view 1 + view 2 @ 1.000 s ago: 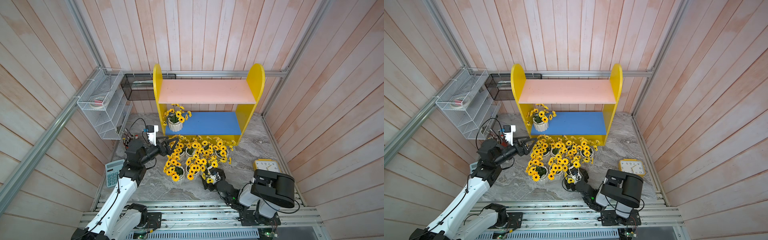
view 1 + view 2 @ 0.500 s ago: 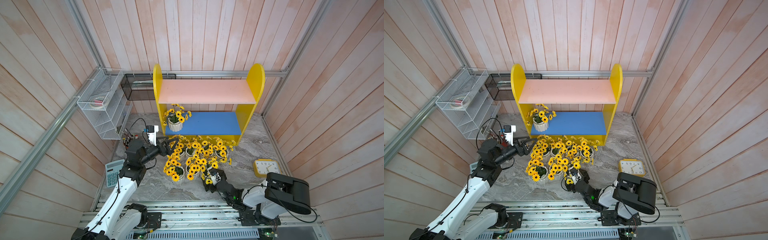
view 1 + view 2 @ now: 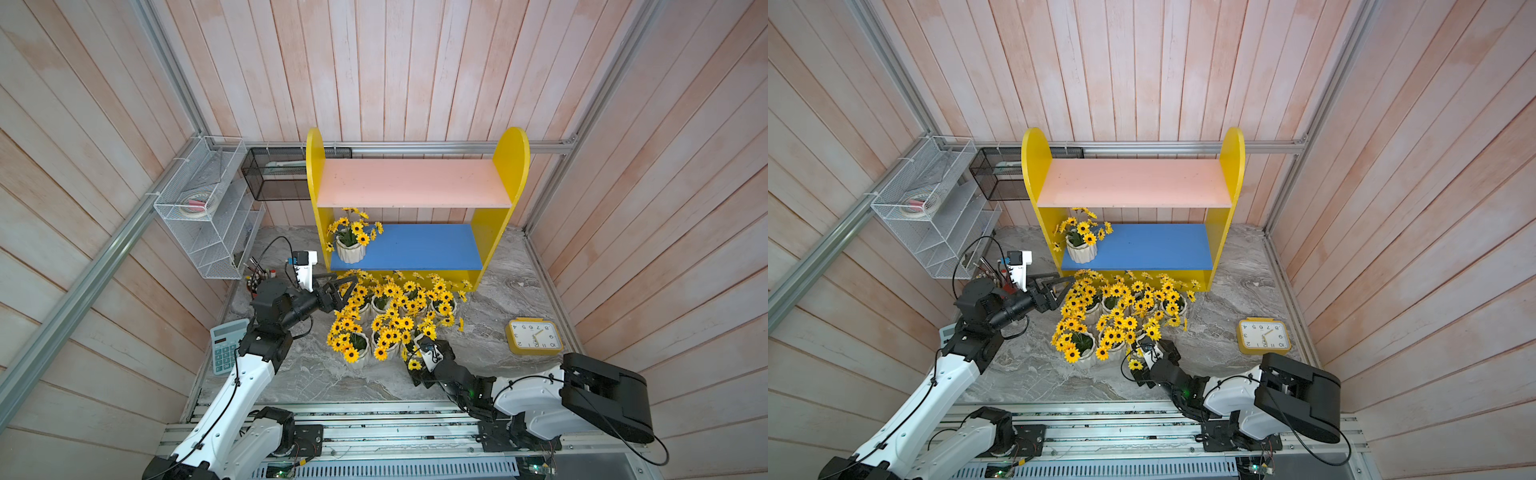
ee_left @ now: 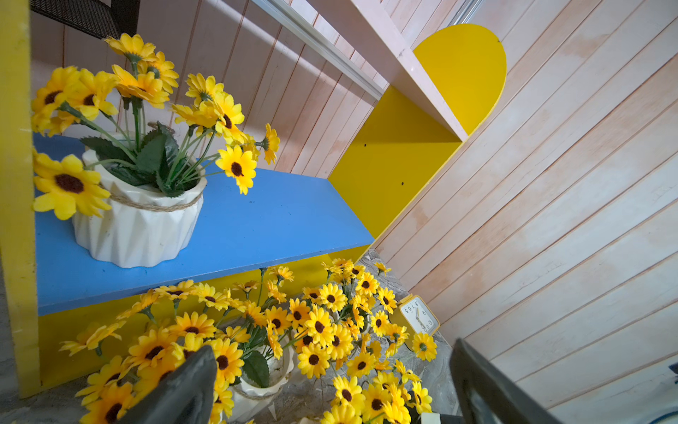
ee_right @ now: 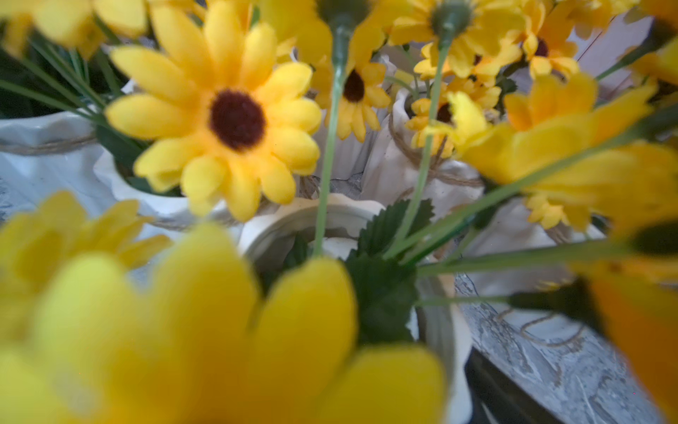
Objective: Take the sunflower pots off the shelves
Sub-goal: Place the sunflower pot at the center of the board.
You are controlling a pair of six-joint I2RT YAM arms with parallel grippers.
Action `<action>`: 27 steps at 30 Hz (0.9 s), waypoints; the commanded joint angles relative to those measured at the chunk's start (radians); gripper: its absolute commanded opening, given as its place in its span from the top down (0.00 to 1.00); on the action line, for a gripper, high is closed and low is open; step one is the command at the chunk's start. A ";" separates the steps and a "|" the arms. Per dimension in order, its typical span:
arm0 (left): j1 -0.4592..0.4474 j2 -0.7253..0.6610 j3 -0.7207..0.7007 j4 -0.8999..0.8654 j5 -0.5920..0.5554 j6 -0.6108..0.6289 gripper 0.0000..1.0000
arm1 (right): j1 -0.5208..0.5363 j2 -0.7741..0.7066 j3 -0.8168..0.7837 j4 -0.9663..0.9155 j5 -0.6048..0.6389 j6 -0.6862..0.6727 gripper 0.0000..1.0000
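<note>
At the back of the table, the shelves are seen standing upright. Pink board: nothing is seen on it. Blue board: one pot is left, upright, at the end nearest the left arm, close against the shelves' side. Its blooms spread above the rim, partly under the pink board.

A cluster of pots is noted on the table just in front of the shelves, packed together. The count cannot be read under the blooms. One pot is judged still to go.

Left gripper: fingers apart, nothing between them. It is held over the cluster's edge, just in front of and above the pot's end of the blue board. In the left wrist view the pot is seen off the line between the fingers. Pot axis vertical; left arm clearly nearer.

Right gripper: low at the cluster's front edge, well apart from the shelf pot, the cluster lying between. Jaws are taken as wide. Only one finger is shown, beside a table pot; contact cannot be told.

Judgement: the left gripper is to be raised and turned towards the shelves; blooms may be caught under the pink board.
</note>
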 commanded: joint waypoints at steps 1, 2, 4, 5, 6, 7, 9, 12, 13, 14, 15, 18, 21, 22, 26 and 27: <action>-0.003 -0.013 0.010 -0.006 -0.016 0.024 0.00 | 0.014 -0.017 0.026 -0.051 -0.050 0.012 0.02; -0.003 -0.013 0.009 -0.007 -0.018 0.024 0.00 | 0.015 -0.021 0.029 -0.060 -0.055 0.015 0.02; -0.003 -0.017 0.011 -0.008 -0.016 0.024 0.00 | 0.017 -0.033 0.030 -0.078 -0.062 0.020 0.02; -0.002 -0.016 0.013 -0.006 -0.012 0.024 0.00 | 0.017 -0.038 0.029 -0.080 -0.062 0.021 0.02; -0.002 -0.018 0.010 -0.005 -0.012 0.024 0.00 | 0.018 -0.042 0.028 -0.086 -0.060 0.023 0.02; -0.002 -0.018 0.010 -0.007 -0.015 0.024 0.00 | 0.020 -0.049 0.033 -0.107 -0.061 0.031 0.02; -0.003 -0.019 0.009 -0.010 -0.017 0.026 0.00 | 0.020 -0.065 0.037 -0.138 -0.066 0.043 0.02; -0.003 -0.015 0.013 -0.004 -0.005 0.021 0.00 | 0.020 -0.104 0.015 -0.155 -0.024 0.066 0.02; -0.003 -0.014 0.013 -0.004 -0.003 0.021 0.00 | 0.020 -0.120 0.004 -0.157 -0.011 0.071 0.02; -0.003 -0.014 0.013 -0.006 -0.006 0.021 0.00 | 0.020 -0.135 -0.005 -0.156 -0.006 0.074 0.02; -0.004 -0.014 0.013 -0.008 -0.009 0.021 0.00 | 0.020 -0.150 -0.011 -0.158 0.016 0.075 0.02; -0.003 -0.012 0.019 -0.014 -0.008 0.020 0.00 | 0.020 -0.189 -0.025 -0.162 0.062 0.075 0.02; -0.003 -0.010 0.021 -0.019 -0.007 0.025 0.00 | 0.019 -0.217 -0.032 -0.168 0.072 0.071 0.02; -0.002 -0.011 0.020 -0.020 -0.010 0.026 0.00 | 0.020 -0.224 -0.028 -0.182 0.065 0.070 0.02; -0.004 -0.011 0.017 -0.015 -0.008 0.024 0.00 | 0.018 -0.242 -0.002 -0.264 0.043 0.088 0.02; -0.004 -0.012 0.017 -0.017 -0.009 0.024 0.00 | 0.019 -0.247 -0.002 -0.277 0.032 0.100 0.02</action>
